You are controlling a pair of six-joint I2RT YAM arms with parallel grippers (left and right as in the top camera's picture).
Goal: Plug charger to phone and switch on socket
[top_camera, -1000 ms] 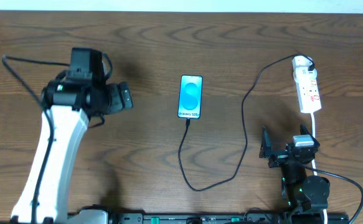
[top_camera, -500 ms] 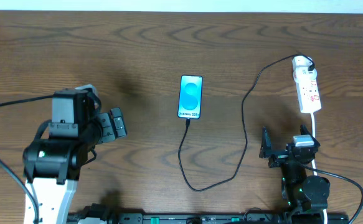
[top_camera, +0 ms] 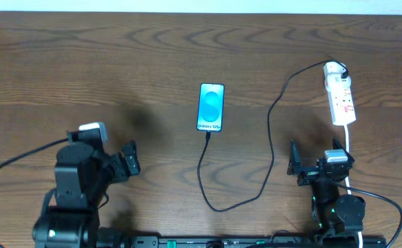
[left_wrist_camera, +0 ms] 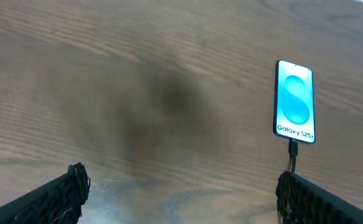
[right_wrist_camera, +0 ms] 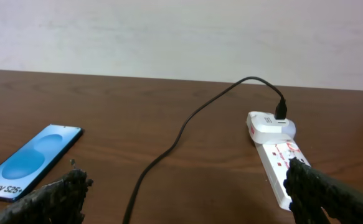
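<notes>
Left gripper: jaws at full spread, nothing between them. In the left wrist view only bare desk shows between the fingers. It hangs well above the desk, near the front edge of the desk.

Right gripper: jaws also fully apart and holding nothing. The right wrist view shows both fingers clear of any object.

Phone: lies flat, screen up and lit, with "Galaxy S25+" readable. It is ahead of the left gripper and off to its right, well apart from it. From the right gripper it is ahead and to the left, at the left finger's side of the wrist view.

Charger: the black cable leaves the phone's near edge, loops toward the front of the desk between the two grippers, and climbs past the left side of the right gripper to the white adapter. The plug tip touches the phone's bottom edge and looks seated in the port. Neither gripper touches the cable.

Socket: white strip with red markings, just ahead of the right gripper and slightly to its right, not touching it. The adapter sits in its far end. Its thick white cord runs back past the gripper's right side. Switch position: cannot tell.
</notes>
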